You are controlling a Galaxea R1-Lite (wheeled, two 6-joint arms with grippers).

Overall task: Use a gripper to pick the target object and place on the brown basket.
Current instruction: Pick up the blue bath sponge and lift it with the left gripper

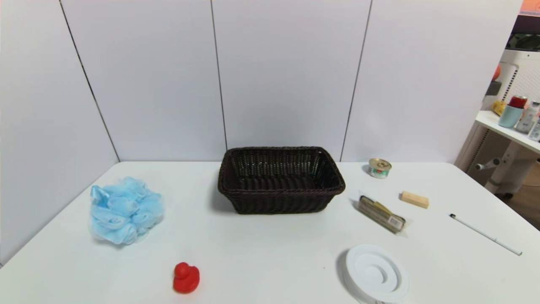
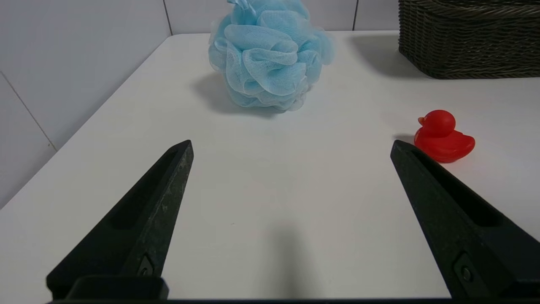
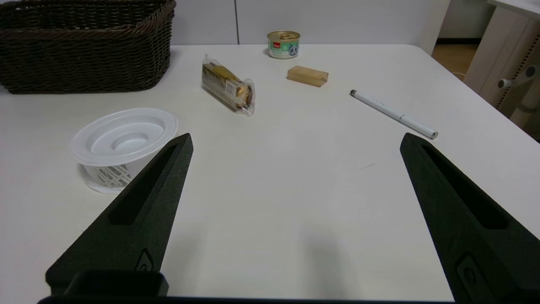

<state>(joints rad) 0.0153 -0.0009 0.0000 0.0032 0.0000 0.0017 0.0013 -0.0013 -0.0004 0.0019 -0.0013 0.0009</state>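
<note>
The fluffy light blue bath puff (image 1: 125, 210) lies on the white table at the left; it also shows in the left wrist view (image 2: 266, 57), ahead of my left gripper (image 2: 291, 145). That gripper is open and empty, low over the table's near left part. The dark brown wicker basket (image 1: 280, 202) stands empty at the middle back, and shows in the left wrist view (image 2: 468, 42) and the right wrist view (image 3: 84, 50). My right gripper (image 3: 296, 139) is open and empty over the near right part. Neither gripper shows in the head view.
A red rubber duck (image 1: 185, 277) sits near the front, close to my left gripper's finger (image 2: 445, 137). A white round tub with a lid, a wrapped snack bar (image 1: 382, 213), a wooden block (image 1: 414, 199), a small can (image 1: 379, 167) and a pen (image 1: 485, 234) lie on the right.
</note>
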